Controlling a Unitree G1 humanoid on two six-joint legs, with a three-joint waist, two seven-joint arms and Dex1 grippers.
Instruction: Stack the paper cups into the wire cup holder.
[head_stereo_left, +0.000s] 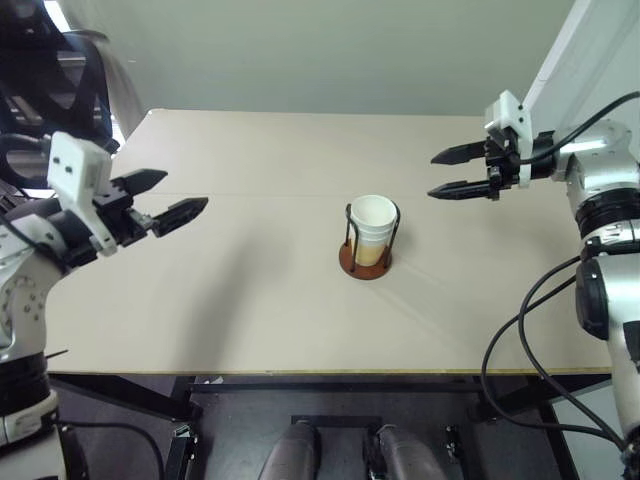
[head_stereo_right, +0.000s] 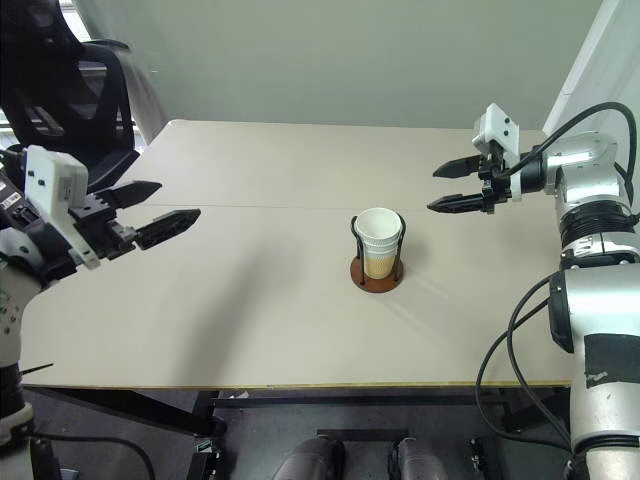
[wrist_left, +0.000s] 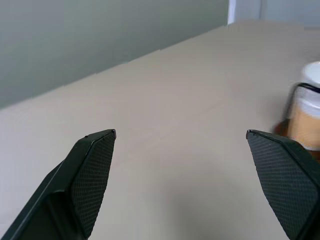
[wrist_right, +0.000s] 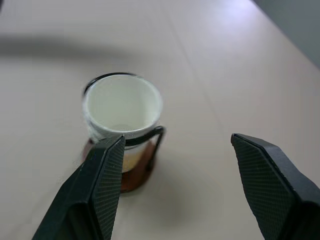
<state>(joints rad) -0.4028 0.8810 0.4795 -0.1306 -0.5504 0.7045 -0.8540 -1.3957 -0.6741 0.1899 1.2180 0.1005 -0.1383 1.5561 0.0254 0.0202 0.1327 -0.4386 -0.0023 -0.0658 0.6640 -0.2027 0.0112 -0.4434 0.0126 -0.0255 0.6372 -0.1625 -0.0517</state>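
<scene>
The paper cups (head_stereo_left: 372, 228) stand nested one inside another in the wire cup holder (head_stereo_left: 365, 262) at the middle of the table; white rims show on top and a tan side below. The right wrist view looks down into the top cup (wrist_right: 122, 107), and the holder's reddish base (wrist_right: 131, 176) shows under it. My left gripper (head_stereo_left: 178, 199) hovers open and empty well to the left of the cups. On the far side, my right gripper (head_stereo_left: 444, 174) is open and empty above the table, a short way right of the stack.
The cups and holder rest on a beige table (head_stereo_left: 250, 300), whose front edge runs along the bottom of the head views. A dark office chair (head_stereo_right: 60, 80) stands beyond the table's far left corner. A white panel (head_stereo_left: 570, 60) rises at the far right.
</scene>
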